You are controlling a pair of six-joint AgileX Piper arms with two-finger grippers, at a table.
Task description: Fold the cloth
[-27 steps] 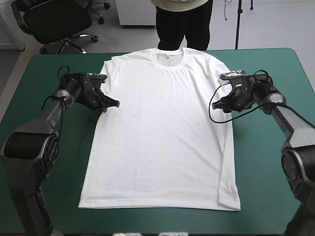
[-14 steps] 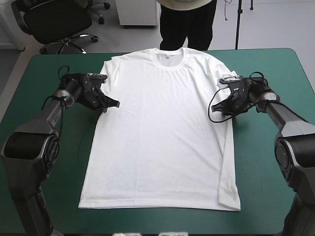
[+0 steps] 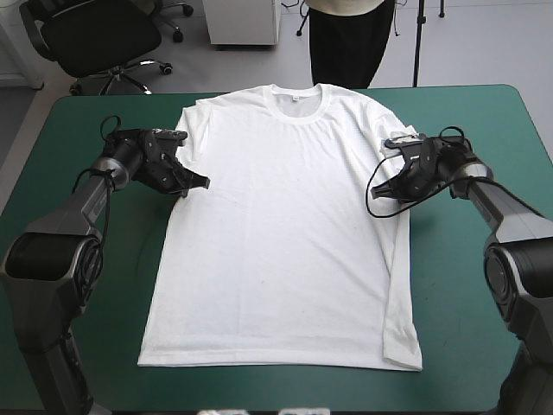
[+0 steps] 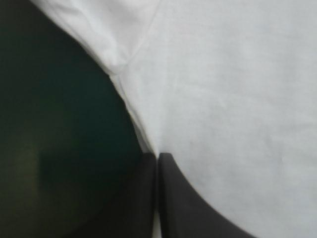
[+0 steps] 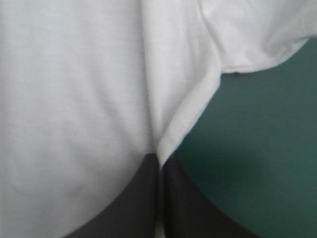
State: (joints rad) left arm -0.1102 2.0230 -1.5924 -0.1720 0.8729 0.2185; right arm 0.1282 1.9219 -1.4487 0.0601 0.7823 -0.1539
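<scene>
T-shirt (image 3: 285, 233) spread flat; left end effector (image 3: 205, 182), right end effector (image 3: 375, 186) clamp its side edges.

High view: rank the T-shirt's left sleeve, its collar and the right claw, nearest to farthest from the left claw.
1. Left sleeve, just beyond the left claw.
2. Collar, at the far end of the T-shirt.
3. Right claw, on the opposite side.

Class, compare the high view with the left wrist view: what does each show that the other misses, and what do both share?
Only high: the whole T-shirt spread flat, and the right tool. Only left wrist: the left tool seen shut on the shirt's edge below the armpit. Both: T-shirt, left tool, teal-green cover.
</scene>
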